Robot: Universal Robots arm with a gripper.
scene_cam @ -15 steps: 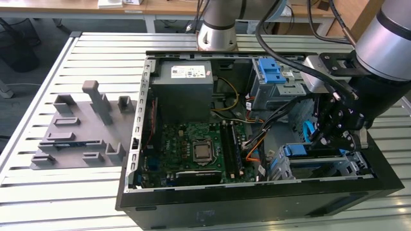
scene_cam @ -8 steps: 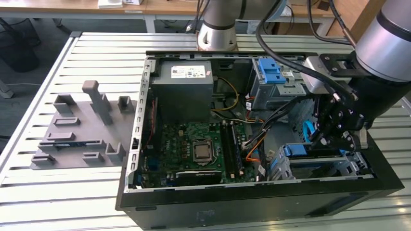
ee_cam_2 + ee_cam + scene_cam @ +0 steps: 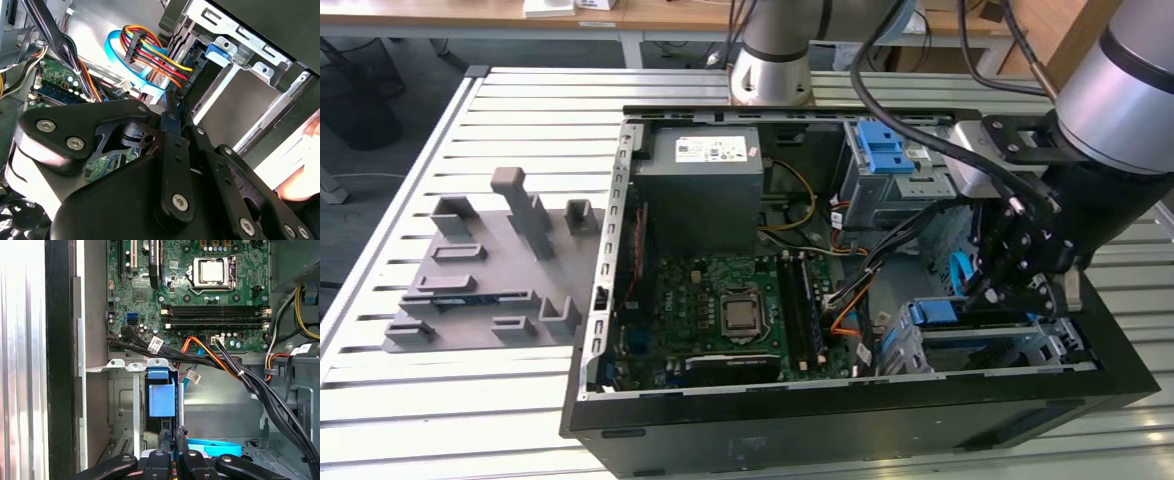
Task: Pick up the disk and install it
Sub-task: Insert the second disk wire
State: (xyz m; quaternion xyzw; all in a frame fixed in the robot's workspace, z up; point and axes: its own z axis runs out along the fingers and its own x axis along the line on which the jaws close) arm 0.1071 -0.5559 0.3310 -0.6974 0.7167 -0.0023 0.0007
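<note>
Now end effector [image 3: 1014, 290] down in case [image 3: 720, 420].

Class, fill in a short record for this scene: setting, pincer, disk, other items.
setting: open black computer case on slatted metal table
pincer: black, shut, inside the case at the silver metal drive cage
disk: its blue plastic carrier stands in a cage slot, just beyond the pincer
other items: green motherboard; grey plastic fixture

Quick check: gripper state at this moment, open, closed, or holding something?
Gripper: closed, fingers together over the drive bay inside the open computer case; what, if anything, sits between them cannot be told.
</note>
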